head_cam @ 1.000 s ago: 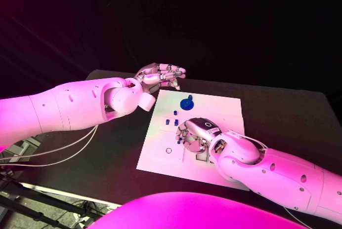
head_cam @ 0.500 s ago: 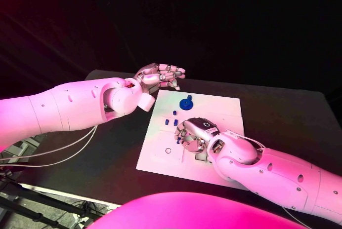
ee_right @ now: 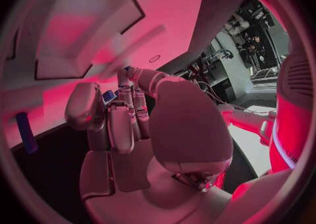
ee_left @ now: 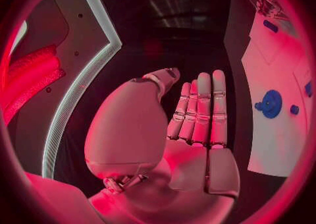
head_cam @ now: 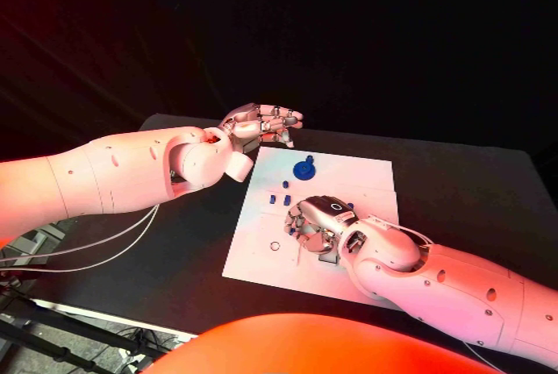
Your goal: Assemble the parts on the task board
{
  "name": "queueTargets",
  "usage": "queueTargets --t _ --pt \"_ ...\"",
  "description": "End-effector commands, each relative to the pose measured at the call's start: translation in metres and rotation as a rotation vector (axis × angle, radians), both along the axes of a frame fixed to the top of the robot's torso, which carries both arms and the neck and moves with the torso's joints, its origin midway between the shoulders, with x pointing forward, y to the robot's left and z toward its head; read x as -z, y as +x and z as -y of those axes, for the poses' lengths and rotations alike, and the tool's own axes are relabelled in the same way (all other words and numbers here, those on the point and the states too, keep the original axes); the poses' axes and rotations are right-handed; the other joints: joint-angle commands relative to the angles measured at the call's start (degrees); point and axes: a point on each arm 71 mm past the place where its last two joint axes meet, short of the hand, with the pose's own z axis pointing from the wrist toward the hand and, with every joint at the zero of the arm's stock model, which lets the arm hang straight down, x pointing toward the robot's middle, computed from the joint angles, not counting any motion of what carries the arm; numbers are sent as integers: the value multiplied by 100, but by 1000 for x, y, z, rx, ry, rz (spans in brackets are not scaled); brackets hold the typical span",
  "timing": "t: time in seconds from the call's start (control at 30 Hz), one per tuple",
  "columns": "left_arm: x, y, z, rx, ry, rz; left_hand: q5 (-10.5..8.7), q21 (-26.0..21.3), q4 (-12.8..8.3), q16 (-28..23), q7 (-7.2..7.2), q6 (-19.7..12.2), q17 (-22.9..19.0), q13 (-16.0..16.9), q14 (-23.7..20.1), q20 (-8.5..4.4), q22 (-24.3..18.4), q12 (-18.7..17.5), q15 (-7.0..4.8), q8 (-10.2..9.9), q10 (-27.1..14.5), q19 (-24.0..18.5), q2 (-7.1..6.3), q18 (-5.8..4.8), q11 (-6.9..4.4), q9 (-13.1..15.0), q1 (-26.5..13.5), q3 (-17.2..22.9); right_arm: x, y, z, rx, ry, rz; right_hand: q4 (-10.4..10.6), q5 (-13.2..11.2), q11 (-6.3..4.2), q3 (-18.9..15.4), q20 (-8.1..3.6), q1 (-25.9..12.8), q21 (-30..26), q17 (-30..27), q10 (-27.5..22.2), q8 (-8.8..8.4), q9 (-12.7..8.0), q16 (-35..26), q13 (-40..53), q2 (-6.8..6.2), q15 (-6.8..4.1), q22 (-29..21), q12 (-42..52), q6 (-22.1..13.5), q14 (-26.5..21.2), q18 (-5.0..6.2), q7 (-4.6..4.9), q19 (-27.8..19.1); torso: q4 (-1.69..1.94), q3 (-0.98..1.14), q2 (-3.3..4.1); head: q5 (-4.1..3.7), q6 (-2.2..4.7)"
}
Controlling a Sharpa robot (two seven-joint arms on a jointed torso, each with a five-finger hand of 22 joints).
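The right hand has been eased slightly nearer across the white board, its fingers curled over a small blue part; whether it is gripped cannot be told. The left hand is kept lifted, fingers straight, empty.

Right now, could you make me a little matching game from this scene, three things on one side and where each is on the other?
Things:
1. left hand
2. right hand
3. round blue part

Places:
A. on the task board, near its far edge
B. held off the board, beyond its far left corner
C. low over the board's middle, by the small blue parts

Pairs: 1-B, 2-C, 3-A
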Motion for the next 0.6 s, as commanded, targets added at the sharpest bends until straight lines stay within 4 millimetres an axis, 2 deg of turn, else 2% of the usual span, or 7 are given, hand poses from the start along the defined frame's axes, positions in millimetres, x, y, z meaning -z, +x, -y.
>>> queueTargets --t 0.03,0.17,0.23,0.33,0.37,0.5,0.6 --pt "-1 0 2 18 -7 6 12 -12 -8 -35 25 -3 -5 -6 -50 -6 -5 -20 -2 5 -21 26 40 26 2 -5 3 -31 6 -3 2 -9 -44 -11 -42 21 -178 11 2 -53 -28 -6 192 11 1 -35 8 0 -30 831 2 0 231 -59 27 -24 0 6 1 10 0" --pt "-1 0 2 18 -7 5 12 -12 -8 -35 25 -3 -5 -6 -50 -6 -5 -20 -2 5 -21 26 40 26 2 -5 3 -31 6 -2 3 3 -36 -5 -85 16 -127 7 22 -112 -90 -23 111 -73 -1 -43 -16 -9 10 813 -109 -103 225 -51 82 -59 2 2 -1 0 0" --pt "-1 0 2 18 -7 5 12 -12 -8 -35 25 -3 -5 -6 -50 -6 -5 -20 -2 5 -21 26 40 26 2 -5 3 -31 5 -1 3 9 -27 -2 -78 12 -35 -44 69 -236 -235 -25 -97 -251 -45 -40 -59 -63 97 777 -275 -345 221 -35 171 -123 0 1 -2 -2 0" --pt "-1 0 1 18 -6 5 11 -29 -14 -44 25 -1 -13 -11 -50 -4 -16 -17 -2 10 -24 35 45 27 2 -7 6 -40 4 -1 4 18 -8 6 -67 10 65 -100 141 -351 -498 -119 -454 -456 -99 -87 -130 -164 175 714 -454 -593 190 -2 215 -225 -7 5 0 -2 0" --pt "-1 0 1 18 -6 4 11 -29 -14 -44 25 -1 -13 -11 -50 -4 -16 -17 -2 10 -24 35 45 27 2 -7 6 -40 4 0 4 22 -2 10 -63 77 115 -133 186 -403 -755 -256 -669 -569 -123 -170 -172 -234 215 655 -528 -713 135 34 235 -319 -7 7 1 -9 0" --pt "-1 0 1 19 -6 3 11 -30 -14 -44 24 -2 -14 -11 -50 -4 -17 -17 -2 10 -25 36 44 27 2 -7 6 -41 1 0 6 35 25 24 -89 101 177 -231 254 -415 -1237 -575 -1009 -718 -139 -361 -214 -316 266 549 -565 -855 -5 110 219 -502 -4 6 1 -33 0" --pt "-1 0 1 21 -6 1 11 -30 -14 -44 24 -2 -14 -11 -50 -4 -17 -17 -2 10 -25 36 44 27 2 -7 6 -41 0 -1 8 41 37 30 -95 107 187 -249 267 -404 -1272 -626 -1066 -741 -138 -388 -215 -312 272 541 -553 -871 -27 116 205 -519 -2 5 0 -47 0"
